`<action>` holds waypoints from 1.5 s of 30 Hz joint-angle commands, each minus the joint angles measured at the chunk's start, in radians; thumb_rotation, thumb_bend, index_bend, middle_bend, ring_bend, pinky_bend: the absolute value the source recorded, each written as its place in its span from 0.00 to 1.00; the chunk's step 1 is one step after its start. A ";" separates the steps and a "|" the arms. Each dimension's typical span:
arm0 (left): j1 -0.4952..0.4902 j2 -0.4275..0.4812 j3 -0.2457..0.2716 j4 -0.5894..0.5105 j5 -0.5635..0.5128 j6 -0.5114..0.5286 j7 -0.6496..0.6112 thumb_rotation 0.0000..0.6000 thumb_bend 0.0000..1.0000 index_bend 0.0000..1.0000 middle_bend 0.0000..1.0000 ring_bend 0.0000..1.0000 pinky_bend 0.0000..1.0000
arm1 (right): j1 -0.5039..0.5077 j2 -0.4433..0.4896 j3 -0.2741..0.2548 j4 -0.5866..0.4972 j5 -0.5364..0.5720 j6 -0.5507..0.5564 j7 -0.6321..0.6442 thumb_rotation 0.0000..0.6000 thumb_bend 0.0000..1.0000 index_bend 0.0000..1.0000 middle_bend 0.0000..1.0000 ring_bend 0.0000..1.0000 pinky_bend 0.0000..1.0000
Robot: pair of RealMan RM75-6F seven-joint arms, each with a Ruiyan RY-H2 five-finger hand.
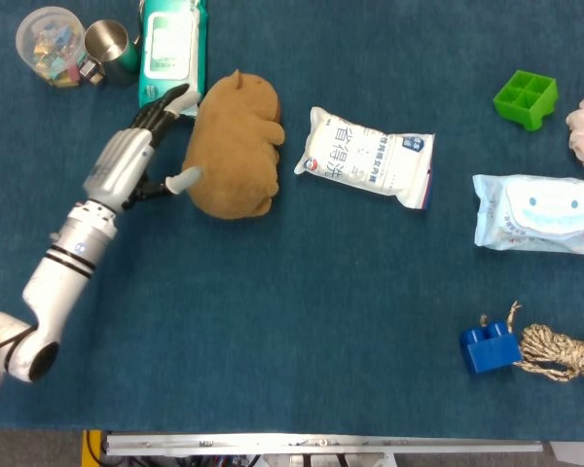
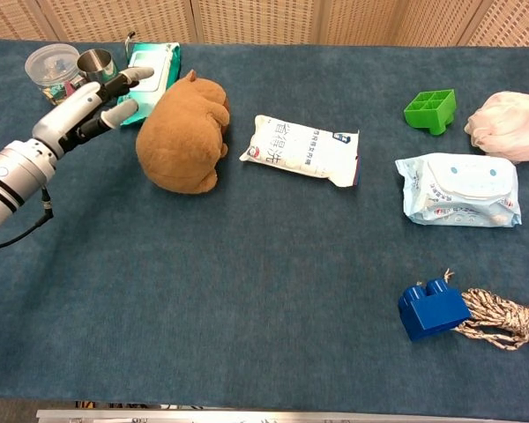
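the fingers (image 1: 165, 105) of the left hand (image 1: 136, 156) were spread apart and held nothing; the thumb tip (image 1: 185, 178) lay right at the left flank of the brown plush animal (image 1: 236, 146), touching it or nearly so, while the long fingers reached toward the toy's upper left edge, beside its head end. the plush sat just to the right of the open hand, not between the fingers. in the chest view the same hand (image 2: 93, 110) hung at the toy's (image 2: 183, 134) left side with its fingertips (image 2: 134, 76) over the lower corner of the green wipes pack (image 2: 146, 77). that pack (image 1: 172, 53) lay just above the hand, touching or almost touching the plush's head. left of it stood a metal cup (image 1: 110, 47) and a clear tub of small coloured bits (image 1: 51, 44).

right of the plush, slightly apart, lay a white pouch with blue print (image 1: 368, 158). well apart on the right side of the blue table cloth (image 1: 292, 331) were a green block tray (image 1: 527, 97), a pink bath puff (image 2: 508, 125), a pale blue wipes pack (image 1: 537, 213), a blue brick (image 1: 488, 348) and a coil of rope (image 1: 563, 354) touching the brick. the right hand showed in neither view.
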 commanded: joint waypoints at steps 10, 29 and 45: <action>-0.037 -0.159 0.015 0.196 -0.002 0.024 -0.031 0.16 0.02 0.00 0.00 0.00 0.00 | -0.009 0.007 -0.001 -0.002 0.009 0.003 0.006 1.00 0.02 0.27 0.30 0.22 0.31; -0.094 -0.373 -0.025 0.411 -0.025 0.100 -0.083 0.15 0.02 0.00 0.00 0.00 0.00 | -0.013 0.016 0.000 -0.009 0.023 -0.002 0.006 1.00 0.02 0.27 0.30 0.22 0.31; -0.061 -0.289 -0.003 0.324 -0.016 0.183 0.022 0.15 0.02 0.00 0.00 0.00 0.00 | -0.019 0.026 -0.002 -0.003 0.012 0.002 0.037 1.00 0.02 0.27 0.30 0.22 0.31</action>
